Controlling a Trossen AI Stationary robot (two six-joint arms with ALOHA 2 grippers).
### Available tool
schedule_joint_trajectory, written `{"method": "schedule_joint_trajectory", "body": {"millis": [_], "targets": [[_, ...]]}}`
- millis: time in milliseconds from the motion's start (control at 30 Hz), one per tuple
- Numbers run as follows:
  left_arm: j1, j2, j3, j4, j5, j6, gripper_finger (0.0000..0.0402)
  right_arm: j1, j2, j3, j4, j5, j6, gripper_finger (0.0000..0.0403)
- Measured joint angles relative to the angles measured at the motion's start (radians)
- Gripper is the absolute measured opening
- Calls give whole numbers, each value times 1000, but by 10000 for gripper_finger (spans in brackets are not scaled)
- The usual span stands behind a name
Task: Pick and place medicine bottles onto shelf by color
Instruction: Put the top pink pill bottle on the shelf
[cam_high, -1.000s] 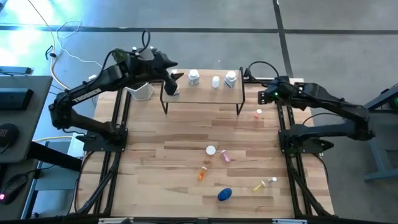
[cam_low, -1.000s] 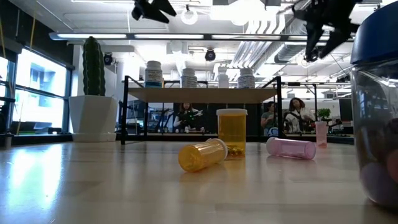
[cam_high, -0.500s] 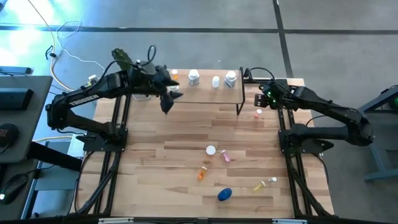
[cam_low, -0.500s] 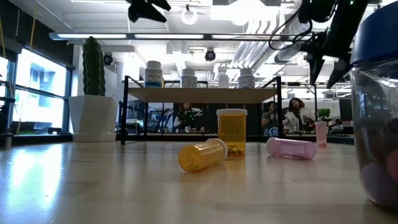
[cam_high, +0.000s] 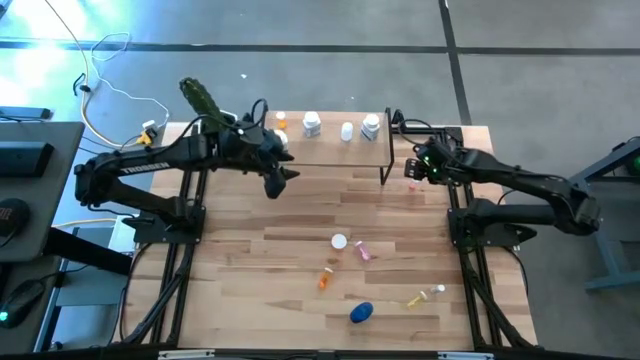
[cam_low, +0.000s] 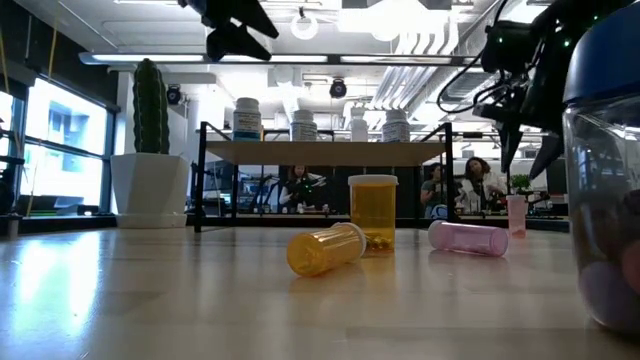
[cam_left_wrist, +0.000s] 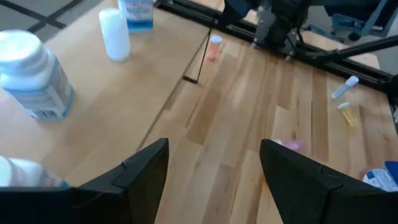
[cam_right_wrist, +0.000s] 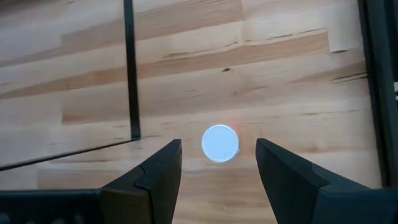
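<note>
Right gripper (cam_right_wrist: 214, 177) found poised directly above a white-capped bottle (cam_right_wrist: 220, 143) standing on the table (cam_high: 300, 230), fingers spread wide either side of the cap, nothing gripped. Same bottle seen from above at the 3 o'clock end of the shelf (cam_high: 330, 160), just outside its black leg, under the right gripper (cam_high: 412, 168).

Left gripper (cam_left_wrist: 214, 180) found above the table just off the shelf's 7 o'clock corner, fingers parted, empty. Seen from above at (cam_high: 283, 175), arm reaching in from 9 o'clock.

Shelf noted at the 12 o'clock side of the table. Four bottles standing along its far edge: orange bottle (cam_high: 281, 121), large white bottle (cam_high: 312, 124), slim white bottle (cam_high: 346, 131), second large white bottle (cam_high: 371, 126).

Loose bottles noted toward 6 o'clock of the table: white-capped jar (cam_high: 340, 241), pink bottle (cam_high: 363, 251) lying just beside it, orange bottle lying down (cam_high: 325, 277), blue bottle (cam_high: 361, 313) nearest the 6 o'clock edge, yellowish bottle (cam_high: 424, 297) lying toward 4 o'clock.

Cactus (cam_low: 150, 105) in a white pot (cam_low: 148, 189) recorded at 9 o'clock of the shelf in the low view. People visible in the room behind, under the shelf top.
</note>
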Motion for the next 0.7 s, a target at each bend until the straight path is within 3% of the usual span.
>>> {"method": "schedule_joint_trajectory", "body": {"millis": [267, 700], "targets": [[0, 0, -20, 17, 0, -16, 243, 0, 62, -48, 100, 16, -70, 197], [0, 0, -21, 16, 0, -16, 243, 0, 197, -48, 106, 22, -89, 197]]}}
